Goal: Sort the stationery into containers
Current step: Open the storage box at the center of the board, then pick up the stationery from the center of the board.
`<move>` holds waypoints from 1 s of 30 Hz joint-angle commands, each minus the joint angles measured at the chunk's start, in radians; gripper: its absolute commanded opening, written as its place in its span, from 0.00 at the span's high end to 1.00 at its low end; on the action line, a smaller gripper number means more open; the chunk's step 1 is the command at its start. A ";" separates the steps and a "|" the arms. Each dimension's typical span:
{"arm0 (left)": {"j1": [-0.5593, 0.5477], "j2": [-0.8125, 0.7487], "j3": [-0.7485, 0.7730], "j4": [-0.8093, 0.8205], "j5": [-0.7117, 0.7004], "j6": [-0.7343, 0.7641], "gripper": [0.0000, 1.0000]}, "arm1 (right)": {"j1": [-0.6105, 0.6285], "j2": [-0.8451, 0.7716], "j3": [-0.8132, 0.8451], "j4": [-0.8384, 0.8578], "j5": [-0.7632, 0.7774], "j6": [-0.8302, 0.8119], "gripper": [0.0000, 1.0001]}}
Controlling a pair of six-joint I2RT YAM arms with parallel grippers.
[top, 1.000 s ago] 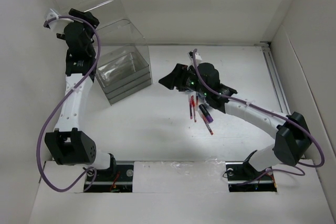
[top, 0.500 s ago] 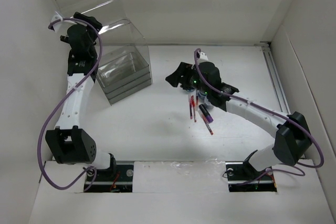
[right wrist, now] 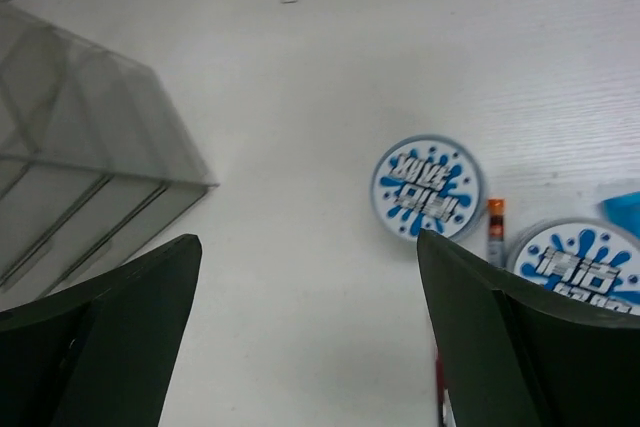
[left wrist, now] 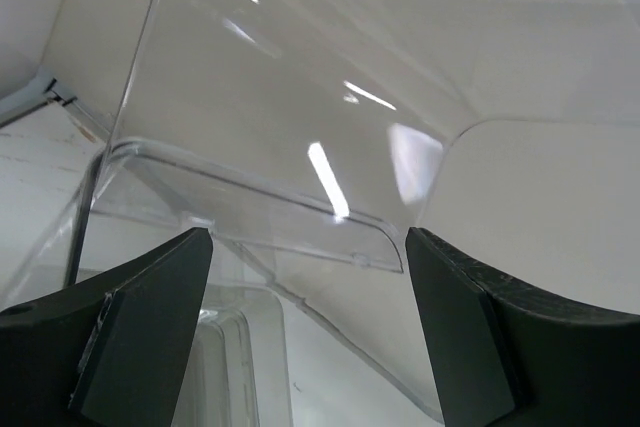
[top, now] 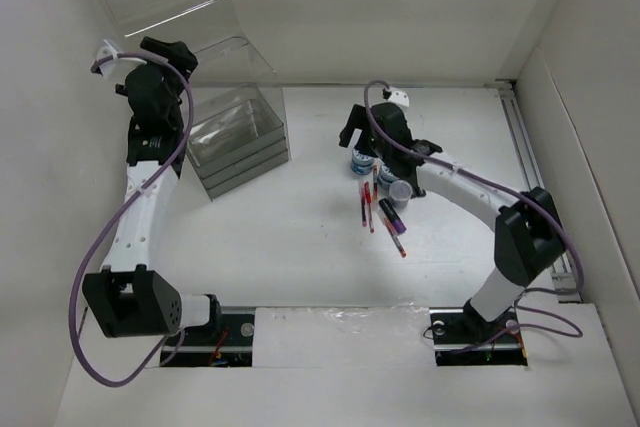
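Observation:
The clear organiser box (top: 238, 137) stands at the back left with its lid (top: 175, 2) raised. My left gripper (top: 168, 51) is open and empty beside the lid (left wrist: 270, 147). My right gripper (top: 352, 133) is open and empty, hovering just behind the stationery. Below it lie blue-and-white rolls (top: 362, 160), thin red pens (top: 365, 209) and the dark marker with a purple end (top: 391, 215). The right wrist view shows two rolls, one (right wrist: 427, 187) ahead of the right finger and another (right wrist: 580, 267) at the edge, with a pen tip (right wrist: 495, 227) between them and the box (right wrist: 80, 157) at left.
White walls close in the table on the left, back and right. A metal rail (top: 525, 152) runs along the right edge. Purple cables (top: 100, 237) loop from both arms.
My right gripper has swung back and to the right, uncovering the rolls. My left gripper has shifted slightly beside the raised lid.

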 commanded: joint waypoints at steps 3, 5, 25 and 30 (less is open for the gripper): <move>0.005 -0.108 -0.120 0.126 0.067 -0.038 0.24 | -0.026 0.115 0.153 -0.134 0.160 -0.063 0.03; -0.005 -0.161 -0.166 0.170 0.055 -0.047 0.24 | -0.026 0.167 0.185 -0.161 0.170 -0.085 0.00; -0.038 -0.718 -0.715 0.166 0.261 -0.130 0.23 | -0.026 0.402 0.337 -0.270 0.224 -0.096 0.16; -0.038 -0.864 -0.755 0.046 0.324 -0.088 0.23 | -0.017 0.377 0.328 -0.270 0.259 -0.076 0.53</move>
